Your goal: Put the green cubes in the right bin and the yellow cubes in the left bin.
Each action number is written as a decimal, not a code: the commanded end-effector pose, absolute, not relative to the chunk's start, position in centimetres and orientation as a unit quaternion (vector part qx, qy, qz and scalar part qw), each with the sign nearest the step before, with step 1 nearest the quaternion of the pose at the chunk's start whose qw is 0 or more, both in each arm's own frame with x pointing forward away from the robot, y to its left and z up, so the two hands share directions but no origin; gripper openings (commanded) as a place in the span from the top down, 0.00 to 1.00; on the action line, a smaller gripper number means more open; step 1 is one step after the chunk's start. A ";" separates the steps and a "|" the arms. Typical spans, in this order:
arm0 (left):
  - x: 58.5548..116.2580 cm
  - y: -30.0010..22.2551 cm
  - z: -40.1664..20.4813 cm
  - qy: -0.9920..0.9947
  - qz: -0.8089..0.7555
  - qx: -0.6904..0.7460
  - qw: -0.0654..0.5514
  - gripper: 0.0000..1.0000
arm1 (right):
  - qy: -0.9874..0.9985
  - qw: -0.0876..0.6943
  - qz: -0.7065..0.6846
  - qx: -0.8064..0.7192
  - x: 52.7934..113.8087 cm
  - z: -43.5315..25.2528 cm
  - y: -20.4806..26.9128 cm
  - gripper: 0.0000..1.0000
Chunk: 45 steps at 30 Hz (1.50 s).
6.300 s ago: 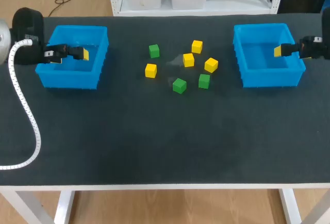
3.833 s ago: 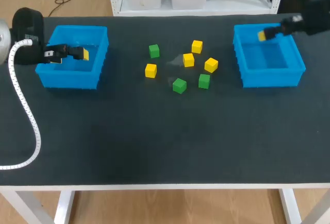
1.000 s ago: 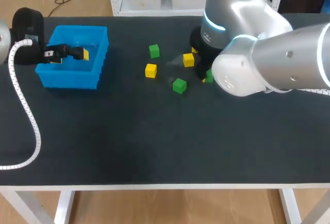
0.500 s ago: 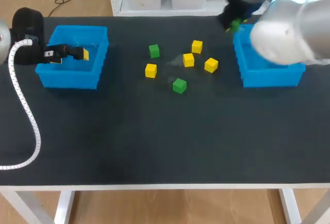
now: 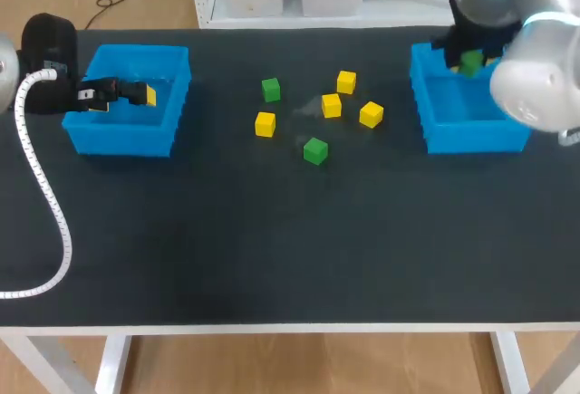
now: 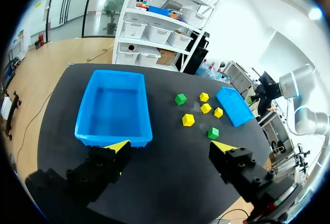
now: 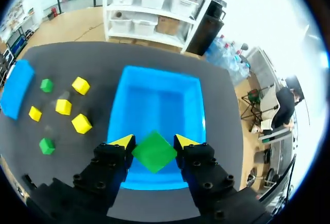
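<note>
My right gripper point(image 7: 153, 142) is shut on a green cube point(image 7: 153, 153) and hangs over the far end of the right blue bin point(image 7: 117, 112). In the head view that cube point(image 5: 470, 62) shows above the bin's far end point(image 5: 471, 136). Two green cubes point(image 5: 271, 90) point(image 5: 314, 150) and several yellow cubes, one of them point(image 5: 265, 123), lie mid-table. My left gripper point(image 5: 143, 95) stands open above the left blue bin point(image 5: 127, 145), nothing between its fingers point(image 6: 117, 145). Both bins look empty inside.
The cubes sit clustered between the two bins, towards the table's far half. The near half of the black table point(image 5: 290, 249) is bare. A white corrugated cable point(image 5: 50, 204) from my left arm lies along the table's left side.
My right arm rose from the cube cluster with a green cube and swung right to above the right bin. My left arm has not moved.
</note>
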<state>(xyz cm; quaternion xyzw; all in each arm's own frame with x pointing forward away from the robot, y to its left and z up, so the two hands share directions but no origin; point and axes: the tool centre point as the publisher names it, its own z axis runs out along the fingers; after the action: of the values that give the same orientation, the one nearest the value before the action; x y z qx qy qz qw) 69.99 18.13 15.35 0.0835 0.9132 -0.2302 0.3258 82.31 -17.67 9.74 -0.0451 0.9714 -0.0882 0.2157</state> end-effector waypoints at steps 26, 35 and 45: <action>70.0 18.2 15.3 0.913 -0.232 0.084 0.326 0.00 | 0.930 0.302 -0.042 -0.206 80.9 11.9 -6.7 0.00; 70.0 18.2 15.3 0.913 -0.232 0.084 0.326 0.00 | 0.927 0.295 0.027 -0.229 81.8 8.1 -1.0 0.00; 70.0 18.2 15.3 0.913 -0.232 0.084 0.326 0.00 | 0.927 0.249 0.031 -0.279 80.6 4.1 3.7 0.00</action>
<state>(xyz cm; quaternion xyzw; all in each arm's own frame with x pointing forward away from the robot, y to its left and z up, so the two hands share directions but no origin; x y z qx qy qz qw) 69.99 18.13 15.35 0.0835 0.9132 -0.2302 0.3258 79.83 2.58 4.74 -0.2754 0.9221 0.0328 0.2699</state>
